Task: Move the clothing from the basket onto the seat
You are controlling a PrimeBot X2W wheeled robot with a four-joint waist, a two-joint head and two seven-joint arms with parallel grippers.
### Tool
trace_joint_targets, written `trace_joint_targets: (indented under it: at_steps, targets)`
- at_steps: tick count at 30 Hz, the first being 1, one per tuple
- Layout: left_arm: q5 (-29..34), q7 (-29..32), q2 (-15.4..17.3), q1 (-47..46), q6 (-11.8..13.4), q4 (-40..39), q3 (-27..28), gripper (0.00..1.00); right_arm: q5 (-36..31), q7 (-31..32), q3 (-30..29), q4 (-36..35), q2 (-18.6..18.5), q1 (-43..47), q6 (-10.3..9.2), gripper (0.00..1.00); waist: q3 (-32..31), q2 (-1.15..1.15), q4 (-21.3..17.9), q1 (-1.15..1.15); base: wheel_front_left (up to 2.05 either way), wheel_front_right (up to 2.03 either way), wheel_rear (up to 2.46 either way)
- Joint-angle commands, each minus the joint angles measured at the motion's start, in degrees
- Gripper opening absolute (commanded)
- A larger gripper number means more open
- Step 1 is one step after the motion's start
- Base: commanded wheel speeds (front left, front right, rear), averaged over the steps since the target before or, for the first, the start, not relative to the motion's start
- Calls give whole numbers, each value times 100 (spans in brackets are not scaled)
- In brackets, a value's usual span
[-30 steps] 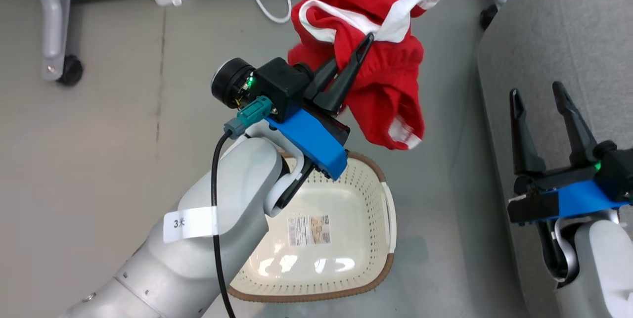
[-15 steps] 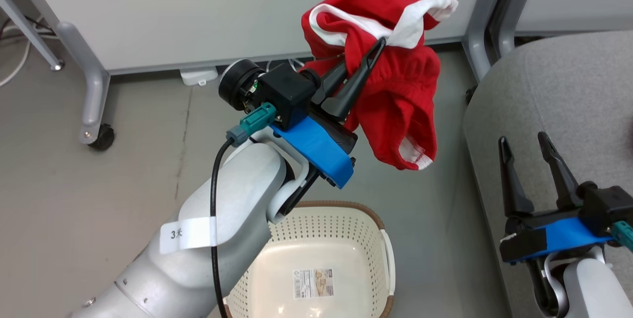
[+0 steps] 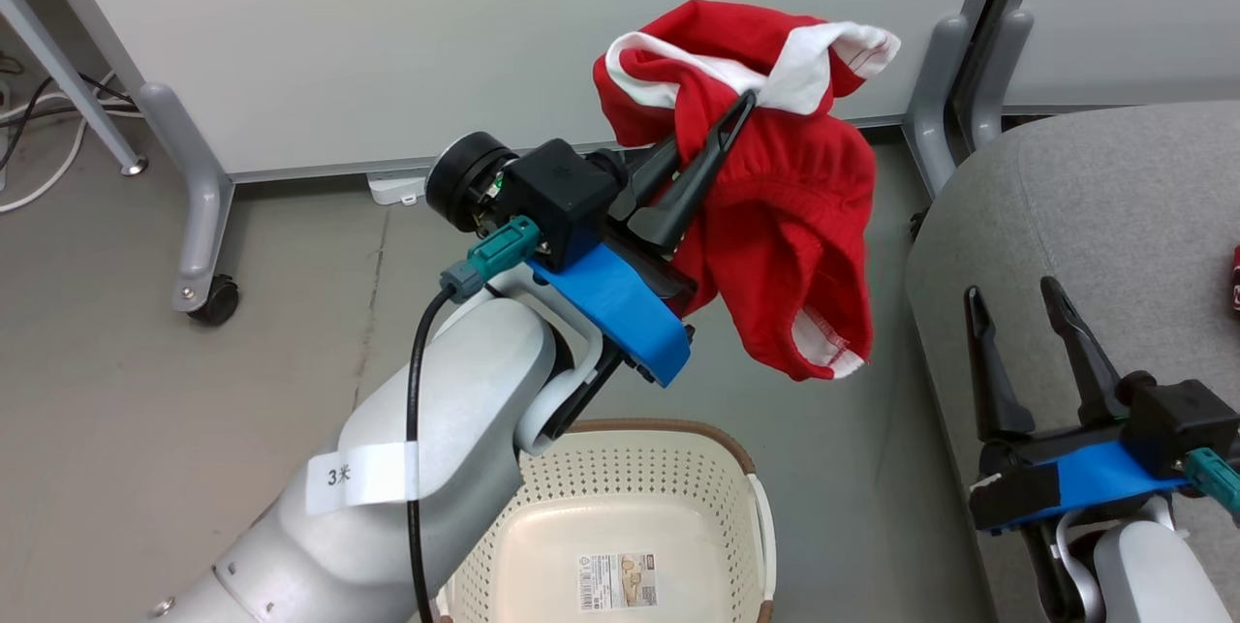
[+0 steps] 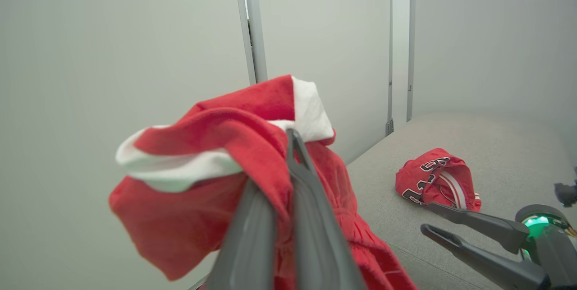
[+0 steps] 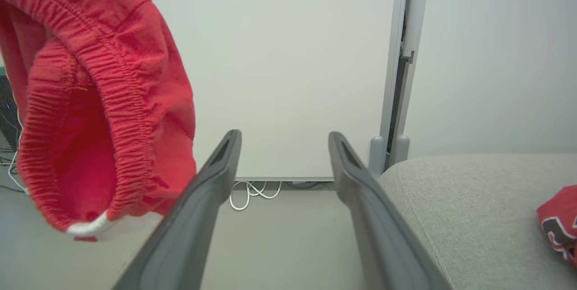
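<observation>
Left hand (image 3: pixel 747 104) clamped on the red shorts (image 3: pixel 794 206), high above the basket (image 3: pixel 639 468) at six o'clock; right hand (image 3: pixel 1011 290) spread wide over the grey seat (image 3: pixel 1095 206) at three o'clock, numbered jersey (image 4: pixel 435 177) lying there

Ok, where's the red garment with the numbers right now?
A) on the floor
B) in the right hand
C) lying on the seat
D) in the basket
C: the numbered garment lies bunched on the grey seat, while the left hand is shut on the other red garment, held up in the air.
</observation>
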Motion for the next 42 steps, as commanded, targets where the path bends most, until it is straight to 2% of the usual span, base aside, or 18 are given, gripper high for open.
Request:
trace_joint_targets:
  at_steps: [1,8,15,26,33,42]
  targets:
    - [-25,6,28,52,34,-29,-10,0,-14,-4,38,-46,-32,53,1,100,-6,0,-1,1,0,0,0]
    - [-29,38,76,74,73,-85,-43,0,-111,-5,508,-265,-171,-238,1,100,-9,0,-3,1,0,0,0]
    - [-8,55,101,15,99,-115,-73,0,-159,-5,1271,-342,-408,-664,1,100,65,0,13,1,0,0,0]
    - [-4,49,38,-104,102,-122,-139,0,-363,-5,2148,205,-641,-1532,1,100,187,0,54,1,0,0,0]
    - [1,24,-29,-155,89,-97,-212,0,-915,-4,2374,454,-611,-2101,1,100,272,0,88,1,0,0,0]
    - [-38,-3,-91,-232,64,-17,-277,0,-1387,-5,2096,501,-434,-2348,1,100,309,0,138,1,0,0,0]
